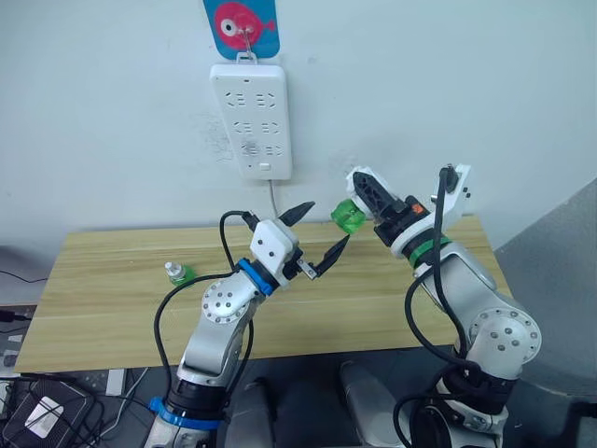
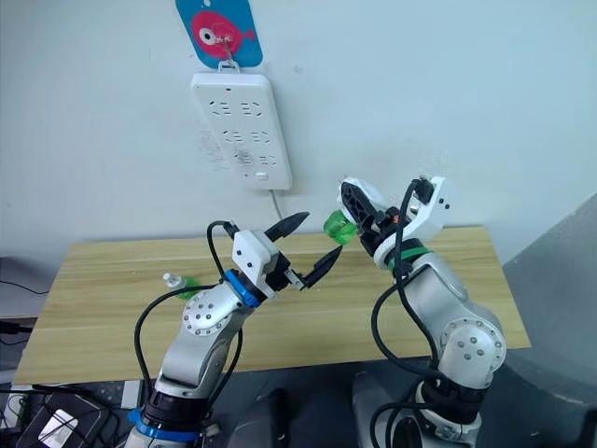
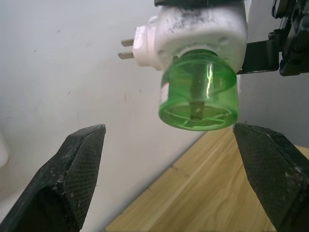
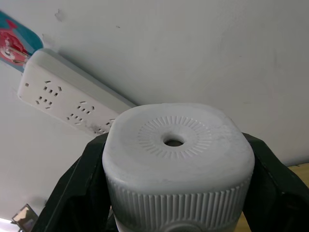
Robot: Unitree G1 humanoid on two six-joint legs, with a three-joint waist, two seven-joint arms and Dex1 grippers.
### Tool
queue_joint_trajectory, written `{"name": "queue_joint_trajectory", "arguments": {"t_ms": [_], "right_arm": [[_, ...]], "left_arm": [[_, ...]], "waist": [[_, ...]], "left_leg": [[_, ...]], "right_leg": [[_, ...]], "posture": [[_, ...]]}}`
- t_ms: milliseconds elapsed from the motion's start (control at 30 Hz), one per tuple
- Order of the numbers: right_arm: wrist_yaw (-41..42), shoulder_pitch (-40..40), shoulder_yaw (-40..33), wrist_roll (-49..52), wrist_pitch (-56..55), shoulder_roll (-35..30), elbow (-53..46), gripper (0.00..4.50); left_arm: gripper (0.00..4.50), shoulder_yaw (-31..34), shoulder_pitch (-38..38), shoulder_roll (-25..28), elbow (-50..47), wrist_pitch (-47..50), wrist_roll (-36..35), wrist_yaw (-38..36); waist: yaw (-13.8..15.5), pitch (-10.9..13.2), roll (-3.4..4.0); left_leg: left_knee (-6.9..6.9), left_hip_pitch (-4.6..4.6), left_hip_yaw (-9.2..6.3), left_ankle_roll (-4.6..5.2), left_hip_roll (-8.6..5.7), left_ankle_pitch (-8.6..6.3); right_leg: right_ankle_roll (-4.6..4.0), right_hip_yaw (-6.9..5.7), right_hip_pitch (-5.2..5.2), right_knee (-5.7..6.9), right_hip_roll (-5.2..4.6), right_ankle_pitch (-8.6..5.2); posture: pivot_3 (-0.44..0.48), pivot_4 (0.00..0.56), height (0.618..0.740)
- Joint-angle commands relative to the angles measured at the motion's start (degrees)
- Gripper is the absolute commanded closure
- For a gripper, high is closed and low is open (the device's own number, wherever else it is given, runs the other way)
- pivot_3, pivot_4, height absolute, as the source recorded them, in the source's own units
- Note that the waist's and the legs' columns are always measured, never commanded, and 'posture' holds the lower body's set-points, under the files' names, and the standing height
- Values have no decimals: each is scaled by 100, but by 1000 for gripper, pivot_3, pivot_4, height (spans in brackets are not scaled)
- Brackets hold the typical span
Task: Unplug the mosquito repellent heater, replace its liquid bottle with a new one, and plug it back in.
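Green plastic is what you should watch: the liquid bottle [image 3: 199,92] is screwed into the underside of the mosquito repellent heater [image 4: 176,166], and your right gripper [image 1: 373,201] holds that white unit pinched between its two black fingers, up in the air in front of the wall and well clear of the wall power strip [image 1: 251,119]. The heater's two metal prongs [image 3: 126,49] stand bare in the left wrist view, so you can count the unplugging as done. Your left gripper [image 1: 317,235] sits just below and beside the bottle with its fingers spread wide, one on each side of the green base and touching nothing; from that view the bottle hangs squarely between the two tips, apart from both. I judge you are at the start of the swap: the bottle on the heater looks like the one to come off, and it has not yet been gripped or turned. A second small green bottle [image 1: 177,273] lies on the wooden table [image 1: 112,280], well away from the left gripper on its outer side; that is probably the new one. Left for you: close on the bottle, unscrew it, set it down, fetch and fit the other, then push the prongs back into the strip above both grippers.
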Motion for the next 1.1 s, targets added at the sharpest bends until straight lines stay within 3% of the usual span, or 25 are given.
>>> {"name": "queue_joint_trajectory", "arguments": {"t_ms": [33, 400, 500, 667, 967, 1000, 1067, 1100], "right_arm": [[-182, 41, 205, 476, -273, 139, -132, 1506], [-385, 161, 559, 996, -708, -350, -97, 1506], [-388, 197, 629, 1110, -799, -474, -86, 1506], [-435, 272, 777, 1230, -949, -665, -97, 1506], [-94, 373, 876, 2025, -1004, -1322, -60, 1506], [70, 387, 832, 2177, -965, -1516, -30, 768], [445, 396, 723, 2549, -732, -2103, 145, 88], [630, 396, 703, 2746, -579, -2423, 255, 0]], "left_arm": [[0, -116, -138, -169, -241, -78, -169, 17], [0, -110, -104, -172, -327, -11, -352, -82], [574, -134, -132, -201, -349, -5, -391, -70], [2110, -81, -253, -198, -302, -3, -443, -86], [2215, -40, -218, 213, -275, -102, -512, -513], [2215, -57, -202, 350, -305, -142, -546, -689], [2215, -65, -142, 742, -344, -290, -639, -1166], [2215, -52, -113, 934, -340, -409, -669, -1388]], "waist": [[-9, -1, -1], [-48, -2, 0], [-48, -3, -1], [-57, -4, 0], [-62, -4, 0], [-67, -4, 0], [-75, -4, 0], [-77, -4, 0]], "left_leg": [[1, -1, -1, 0, 0, 0], [2, -2, -4, 0, 0, 0], [2, -2, -4, 0, 0, 0], [2, -2, -4, 0, 1, 0], [3, -2, -4, 0, 0, 0], [3, -2, -4, 0, 0, 0], [3, -1, -4, 0, 1, 1], [3, 0, -3, 0, 1, 1]], "right_leg": [[0, -1, 0, 0, 0, 0], [10, -2, 1, 1, 2, -5], [10, -2, 1, 0, 2, -5], [10, -2, 1, 1, 2, -5], [9, -1, 1, 1, 2, -5], [9, -1, 1, 1, 2, -5], [9, -1, 1, 2, 2, -5], [8, -1, 2, 2, 3, -4]], "posture": [[-266, 235, 740], [-267, 226, 740], [-267, 225, 740], [-266, 225, 740], [-267, 224, 740], [-267, 224, 740], [-266, 226, 740], [-266, 226, 740]]}}
